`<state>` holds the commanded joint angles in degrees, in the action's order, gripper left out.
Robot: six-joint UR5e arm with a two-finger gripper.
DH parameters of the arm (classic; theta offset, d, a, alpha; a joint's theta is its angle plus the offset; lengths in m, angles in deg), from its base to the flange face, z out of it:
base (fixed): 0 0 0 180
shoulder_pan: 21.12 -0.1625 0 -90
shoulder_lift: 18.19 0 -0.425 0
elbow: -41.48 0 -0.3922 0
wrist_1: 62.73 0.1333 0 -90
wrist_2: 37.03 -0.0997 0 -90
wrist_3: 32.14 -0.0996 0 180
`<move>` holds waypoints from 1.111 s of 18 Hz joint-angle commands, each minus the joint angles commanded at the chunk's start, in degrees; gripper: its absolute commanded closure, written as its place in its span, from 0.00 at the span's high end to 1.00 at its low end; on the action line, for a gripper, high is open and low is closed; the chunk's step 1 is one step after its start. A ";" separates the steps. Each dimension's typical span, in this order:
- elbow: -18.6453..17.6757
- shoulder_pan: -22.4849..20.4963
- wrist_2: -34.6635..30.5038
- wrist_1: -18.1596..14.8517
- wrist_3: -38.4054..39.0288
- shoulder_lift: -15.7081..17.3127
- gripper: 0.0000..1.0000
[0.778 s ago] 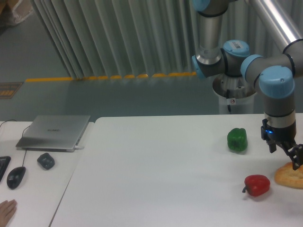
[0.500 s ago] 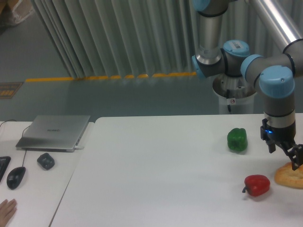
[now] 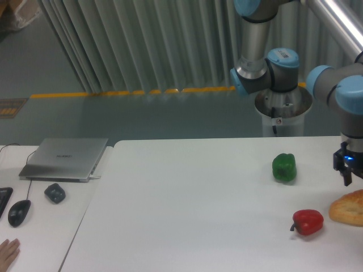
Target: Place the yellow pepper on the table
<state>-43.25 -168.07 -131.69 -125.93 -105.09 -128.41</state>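
Table [image 3: 187, 215] is seen as the large white top carrying everything relevant; adjoining desk at far left holds a laptop [image 3: 65, 158], a mouse [image 3: 19, 212] and a small dark object [image 3: 55, 192], all well away from the jaws.

Arm [image 3: 272, 62]: compared with the frame half a second back, the wrist has been shifted toward the right edge and raised slightly. Gripper [image 3: 350, 170] is now cut by the frame border; only its dark body with the blue light is visible, the fingertips are out of view. Jaw state cannot be told from this view. Earlier the fingers were seen high above the bread; now they are about as high, further to the right.

Bread loaf [image 3: 347, 208] lies below the jaws, partly cropped. Green pepper [image 3: 284, 168] sits well to the camera-left of the jaws, roughly level with them. Red pepper [image 3: 308, 221] is below and to the camera-left, just beside the bread.

Yellow pepper: not visible anywhere in frame. It cannot be confirmed as held or as off-frame right.

Judgement: the shift rightward suggests the target is being sought beyond the frame edge; pick not yet evidenced, placement pending.
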 joint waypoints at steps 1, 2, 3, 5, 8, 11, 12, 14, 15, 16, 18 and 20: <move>0.18 -0.61 0.79 0.44 0.17 -0.09 1.00; 0.27 -1.23 1.84 0.54 0.26 -0.09 1.00; 0.35 -2.02 2.63 0.62 0.35 -0.09 1.00; 1.23 -3.77 3.95 0.62 -0.08 -0.18 1.00; 3.95 -6.06 4.84 2.02 -0.78 -1.31 1.00; 4.31 -7.12 4.84 1.77 -7.00 -1.67 1.00; 4.22 -7.47 4.84 0.72 -10.51 -1.67 1.00; 4.31 -8.78 4.75 -1.65 -17.28 -1.67 1.00; 4.31 -9.05 4.75 -1.66 -19.40 -1.84 1.00; 4.22 -9.14 4.75 -1.40 -19.77 -2.19 1.00; 4.13 -10.98 4.92 2.09 -19.43 -3.25 1.00; 4.31 -12.82 4.92 8.60 -19.16 -4.91 1.00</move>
<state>-38.95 -180.89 -126.76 -117.33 -124.25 -133.32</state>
